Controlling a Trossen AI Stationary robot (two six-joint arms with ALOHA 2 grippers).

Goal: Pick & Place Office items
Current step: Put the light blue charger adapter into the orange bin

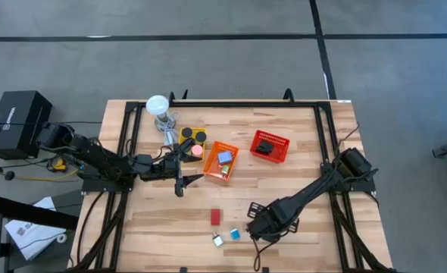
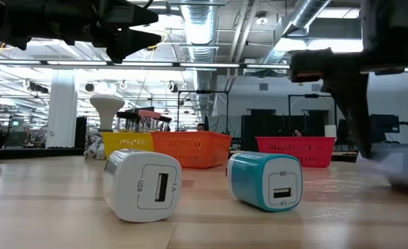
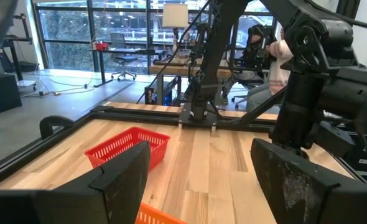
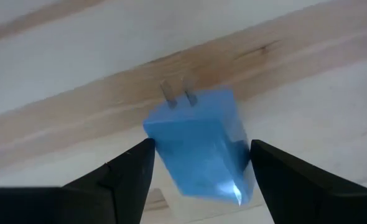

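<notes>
Chargers: teal USB charger [image 1: 235,234] and white USB charger [image 1: 218,240] lie side by side at table's near edge, 1 each. Judged light, rigid, smooth plastic; grip across flat sides, clear of prongs. Right gripper [image 4: 199,168] spread, fingers around another plug, a blue one. Left gripper [image 1: 184,168] spread, waits beside orange basket [image 1: 210,164]. Baskets: 3.

Left arm: reaches in from the table's left edge, extended toward the centre.
Left gripper [image 1: 187,170]: held above the table, fingers [image 3: 118,180] spread apart, nothing between them.
Right arm: angles down from the right edge toward the front.
Right gripper [image 1: 255,224]: low over the table, jaws parted.
</notes>
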